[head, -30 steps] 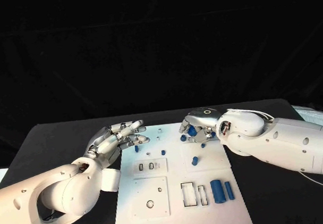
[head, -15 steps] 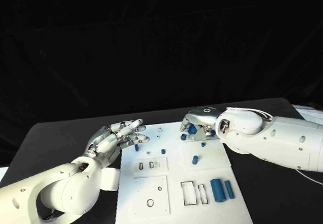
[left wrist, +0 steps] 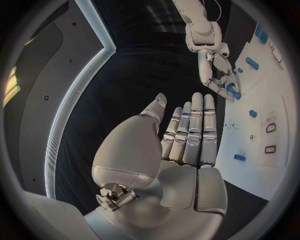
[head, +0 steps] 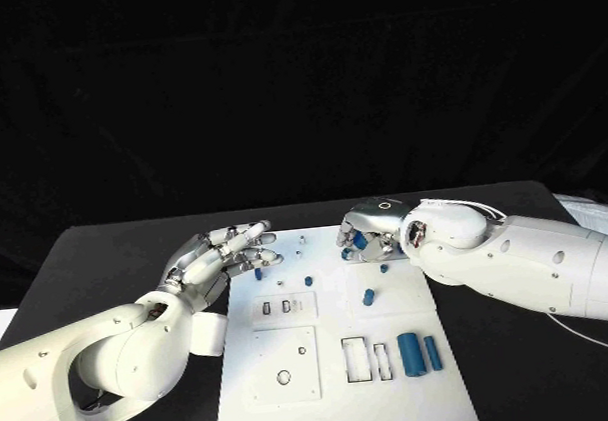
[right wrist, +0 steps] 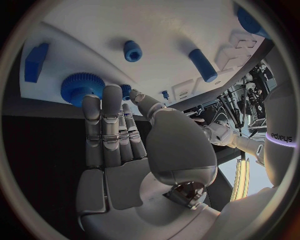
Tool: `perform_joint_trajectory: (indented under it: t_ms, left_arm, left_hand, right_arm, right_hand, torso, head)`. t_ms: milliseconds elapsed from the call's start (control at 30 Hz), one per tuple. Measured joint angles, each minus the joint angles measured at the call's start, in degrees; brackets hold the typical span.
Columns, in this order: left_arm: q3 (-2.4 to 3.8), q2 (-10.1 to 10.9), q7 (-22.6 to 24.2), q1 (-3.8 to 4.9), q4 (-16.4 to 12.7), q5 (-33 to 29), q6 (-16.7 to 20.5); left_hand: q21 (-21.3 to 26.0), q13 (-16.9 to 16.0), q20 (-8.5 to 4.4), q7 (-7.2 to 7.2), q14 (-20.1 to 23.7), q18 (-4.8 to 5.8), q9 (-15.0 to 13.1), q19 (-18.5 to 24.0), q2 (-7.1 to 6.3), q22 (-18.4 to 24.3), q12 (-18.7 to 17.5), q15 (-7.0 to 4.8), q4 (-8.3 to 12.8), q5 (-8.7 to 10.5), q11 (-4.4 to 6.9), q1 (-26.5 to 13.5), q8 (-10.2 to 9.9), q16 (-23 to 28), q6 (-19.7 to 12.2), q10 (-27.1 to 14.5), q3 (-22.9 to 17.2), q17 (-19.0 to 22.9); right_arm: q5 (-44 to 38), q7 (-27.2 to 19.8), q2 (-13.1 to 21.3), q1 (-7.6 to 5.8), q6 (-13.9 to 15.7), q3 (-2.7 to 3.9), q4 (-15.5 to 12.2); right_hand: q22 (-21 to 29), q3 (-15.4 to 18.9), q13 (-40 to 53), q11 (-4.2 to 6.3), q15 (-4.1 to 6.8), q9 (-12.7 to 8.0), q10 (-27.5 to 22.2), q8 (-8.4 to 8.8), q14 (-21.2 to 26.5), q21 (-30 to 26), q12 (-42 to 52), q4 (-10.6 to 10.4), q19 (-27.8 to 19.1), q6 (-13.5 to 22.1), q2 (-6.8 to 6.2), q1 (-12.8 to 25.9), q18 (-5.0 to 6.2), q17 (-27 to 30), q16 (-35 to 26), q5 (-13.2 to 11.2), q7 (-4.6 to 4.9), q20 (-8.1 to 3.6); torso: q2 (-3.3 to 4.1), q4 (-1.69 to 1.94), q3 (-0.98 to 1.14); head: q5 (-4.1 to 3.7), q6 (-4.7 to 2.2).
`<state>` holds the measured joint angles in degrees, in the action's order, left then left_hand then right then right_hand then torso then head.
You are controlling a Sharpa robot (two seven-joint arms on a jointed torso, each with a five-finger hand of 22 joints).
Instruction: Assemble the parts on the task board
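Over the task board (head: pixel 341 368), right hand (head: pixel 366 235) fingers extended at a blue gear (right wrist: pixel 80 87), nothing held; left hand (head: pixel 222 260) spread, empty.

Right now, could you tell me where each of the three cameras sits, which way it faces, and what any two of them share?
Head view: on the robot's head, looking down at the white plate task board; both white arms enter, left hand and right hand at the board's far end.
Left wrist view: behind the left hand, facing across the board toward the right hand.
Right wrist view: behind the right hand, facing the board and a blue toothed gear.
Shared: all show the board; head and left wrist views show both hands.
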<state>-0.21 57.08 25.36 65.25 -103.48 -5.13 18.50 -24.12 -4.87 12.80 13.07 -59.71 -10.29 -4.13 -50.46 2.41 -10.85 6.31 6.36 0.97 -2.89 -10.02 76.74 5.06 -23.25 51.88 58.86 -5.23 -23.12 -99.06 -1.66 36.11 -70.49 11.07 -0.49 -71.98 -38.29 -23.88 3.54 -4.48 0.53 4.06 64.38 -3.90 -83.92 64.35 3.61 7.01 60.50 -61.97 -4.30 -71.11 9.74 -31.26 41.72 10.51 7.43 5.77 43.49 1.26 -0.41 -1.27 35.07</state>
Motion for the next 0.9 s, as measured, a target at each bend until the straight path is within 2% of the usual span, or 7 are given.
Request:
perform_joint_trajectory:
  t_ms: [167, 233, 400, 667, 700, 733, 900]
  left_arm:
    - [0.00, 0.0, 0.0, 0.00, 0.0, 0.0, 0.0]
    - [0.00, 0.0, 0.0, 0.00, -0.1, 0.0, 0.0]
    - [0.00, 0.0, 0.0, 0.01, -0.1, 0.0, 0.0]
    - [0.00, -0.1, -0.1, 0.01, -0.1, 0.0, 0.0]
    - [0.00, -0.1, -0.1, 0.01, -0.1, 0.0, 0.0]
    - [0.00, -0.1, -0.1, 0.01, -0.1, -0.1, -0.1]
    - [0.00, -0.2, -0.1, 0.02, -0.1, -0.1, -0.1]
  left_hand:
    - [0.0, 0.0, 0.00, 0.00, 0.0, 0.00, 0.0, 0.0, 0.00, 0.0, 0.0, 0.00, 0.0, 0.00, 0.00, 0.0, 0.0, 0.0, 0.0, 0.0, 0.0, 0.0]
    - [0.0, 0.0, 0.00, 0.00, 0.0, 0.00, 0.0, 0.0, 0.00, 0.0, 0.0, 0.00, 0.0, 0.00, 0.00, 0.0, 0.0, 0.0, 0.0, 0.0, 0.0, 0.0]
    - [0.0, 0.0, 0.00, 0.00, 0.0, 0.00, 0.0, 0.0, 0.00, 0.0, 0.0, 0.00, 0.0, 0.00, 0.00, 0.0, 0.0, 0.0, 0.0, 0.0, 0.0, 0.0]
    - [0.0, 0.0, 0.00, 0.00, 0.0, 0.00, 0.0, 0.0, 0.00, 0.0, 0.0, 0.00, 0.0, 0.00, 0.00, 0.0, 0.0, 0.0, 0.0, 0.0, 0.0, 0.0]
    - [0.0, 0.0, 0.00, 0.00, 0.0, 0.00, 0.0, 0.0, 0.00, 0.0, 0.0, 0.00, 0.0, 0.00, 0.00, 0.0, 0.0, 0.0, 0.0, 0.0, 0.0, 0.0]
    - [0.0, 0.0, 0.00, 0.00, 0.0, 0.00, 0.0, 0.0, 0.00, 0.0, 0.0, 0.00, 0.0, 0.00, 0.00, 0.0, 0.0, 0.0, 0.0, 0.0, 0.0, 0.0]
    - [0.0, 0.0, 0.00, 0.00, 0.0, 0.00, 0.0, 0.0, 0.00, 0.0, 0.0, 0.00, 0.0, 0.00, 0.00, 0.0, 0.0, 0.0, 0.0, 0.0, 0.0, 0.0]
  right_arm:
    - [0.0, 0.0, -0.1, 0.01, -0.4, -0.01, 0.2]
    - [0.0, 0.0, -0.2, 0.01, -0.6, -0.01, 0.3]
    - [0.0, 0.1, -0.3, 0.02, -1.0, -0.01, 0.5]
    - [0.0, 0.2, -0.7, 0.02, -1.5, -0.01, 1.0]
    - [0.1, 0.2, -0.8, 0.02, -1.5, -0.01, 1.1]
    - [0.1, 0.3, -0.9, 0.02, -1.6, -0.01, 1.2]
    - [0.1, 0.4, -1.5, 0.17, -1.6, 0.04, 1.8]
  right_hand:
    - [-1.5, -0.4, 0.0, -0.13, 0.00, 0.1, 1.3, 0.00, 0.0, 1.2, 0.0, -0.3, 0.8, -0.7, 0.22, -0.2, 0.00, -1.8, 2.0, 0.0, 0.17, -0.03]
    - [-2.2, -0.6, 0.1, -0.09, 0.00, 0.2, 1.7, 0.00, 0.0, 1.5, 0.0, -0.6, 1.1, -1.1, 0.22, -0.2, 0.00, -2.5, 2.9, 0.0, -0.05, 0.08]
    - [-3.0, -1.0, 0.1, 0.12, 0.00, 0.2, 2.5, 0.00, 0.0, 2.1, 0.0, -1.0, 1.1, -1.6, 0.52, -0.5, 0.00, -3.5, 4.2, -1.6, 0.09, 0.08]
    - [-3.6, -1.5, 0.1, 0.13, 0.00, 0.2, 2.9, 0.01, 0.0, 2.7, 0.0, -1.0, 1.3, -2.0, 0.83, -0.8, -0.01, -4.2, 5.1, -2.2, 0.09, -0.13]
    - [-3.7, -1.5, 0.1, 0.12, 0.00, 0.2, 2.9, 0.01, 0.0, 2.7, 0.0, -1.0, 1.4, -2.0, 0.83, -0.8, -0.05, -4.3, 5.2, -2.2, 0.09, -0.01]
    - [-3.7, -1.5, 0.1, 0.12, 0.00, 0.2, 2.9, 0.01, 0.0, 2.7, 0.0, -1.0, 1.5, -2.0, 0.83, -0.8, -0.54, -4.4, 5.3, -2.2, 0.09, 0.08]
    - [-4.1, -1.5, 0.1, 0.12, 0.00, 0.2, 2.9, 0.01, 0.0, 2.9, 0.0, -1.0, 1.5, -2.0, 0.72, -0.9, -0.63, -4.8, 5.7, -2.2, 0.09, 0.08]
  torso:
    - [0.03, -0.02, 0.00]
    - [0.04, -0.02, 0.00]
    - [0.05, -0.02, 0.00]
    - [0.06, -0.01, 0.03]
    - [0.06, -0.01, 0.03]
    - [0.06, -0.02, 0.03]
    - [0.09, -0.01, 0.07]
  head:
    - [0.01, 0.24]
    - [0.00, 0.34]
    - [-0.03, 0.50]
    - [0.13, 0.81]
    - [0.16, 0.83]
    - [0.19, 0.86]
    - [0.30, 1.01]
